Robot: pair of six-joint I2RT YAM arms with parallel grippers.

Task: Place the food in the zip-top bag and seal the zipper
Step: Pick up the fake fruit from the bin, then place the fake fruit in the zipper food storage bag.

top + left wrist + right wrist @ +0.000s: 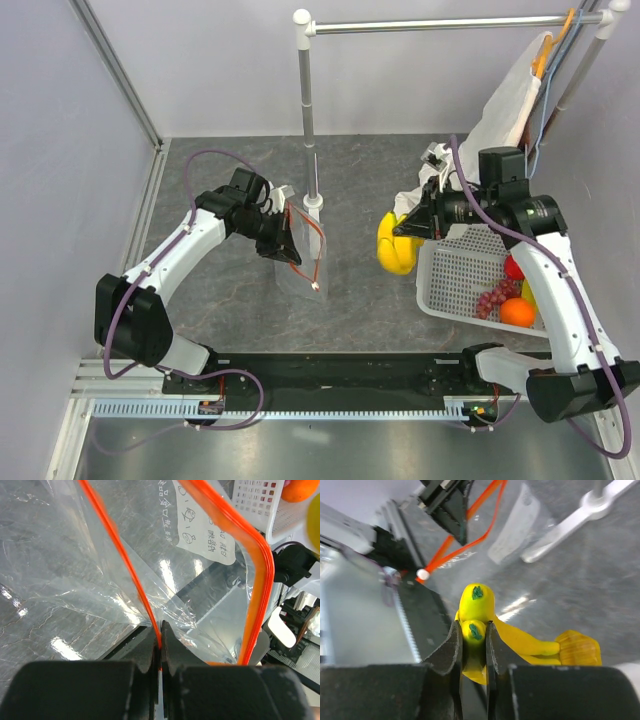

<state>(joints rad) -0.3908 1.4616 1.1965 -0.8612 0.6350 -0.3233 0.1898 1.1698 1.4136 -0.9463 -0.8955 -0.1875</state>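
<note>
My left gripper (292, 247) is shut on the red zipper (131, 567) of the clear zip-top bag (303, 255), holding its mouth up off the table. The strip's far side (260, 575) curves round to the right, so the mouth gapes. A small white slider (423, 574) shows at one end of the strip. My right gripper (404, 228) is shut on a yellow banana bunch (476, 611), held in the air just left of the basket. The banana (395, 245) hangs apart from the bag. Grapes (493, 296), an orange (517, 312) and a red fruit (513, 267) lie in the basket.
A white mesh basket (455, 275) stands at the right. A metal pole (309, 110) on a flat foot rises just behind the bag, with a crossbar overhead. A white cloth bag (500, 115) hangs at the back right. The black base rail (330, 375) runs along the near edge.
</note>
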